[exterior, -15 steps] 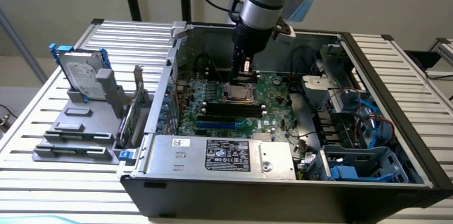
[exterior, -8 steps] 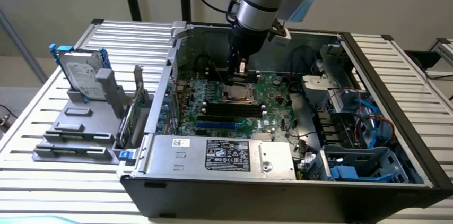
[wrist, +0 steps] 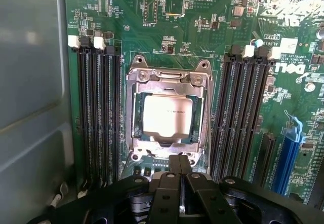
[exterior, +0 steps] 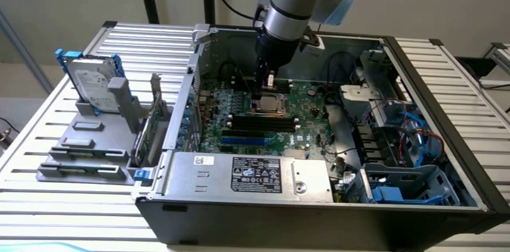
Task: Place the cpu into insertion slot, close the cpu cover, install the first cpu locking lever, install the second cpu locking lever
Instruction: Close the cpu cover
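Note:
The cpu (wrist: 167, 116), a pale silver square, lies flat in the insertion slot (wrist: 132, 153) on the green board. The cpu cover (wrist: 169, 77), a silver frame, lies down over it, with the chip's top showing through its cut-out. A thin metal lever rod (wrist: 208, 127) runs along one side of the socket. My gripper (wrist: 179, 160) is shut with nothing between its black fingers, and its tips are right at the socket's edge. In the exterior view the gripper (exterior: 269, 88) points down just above the socket (exterior: 269, 104), inside the open computer case.
Long black memory slots (wrist: 98, 117) (wrist: 243, 112) flank the socket closely, and a blue slot (wrist: 286, 158) lies beyond. The case wall (wrist: 30, 107) stands near. The power supply (exterior: 247, 174), blue cables (exterior: 414, 138) and a hard drive (exterior: 92, 85) on the slatted table surround the work area.

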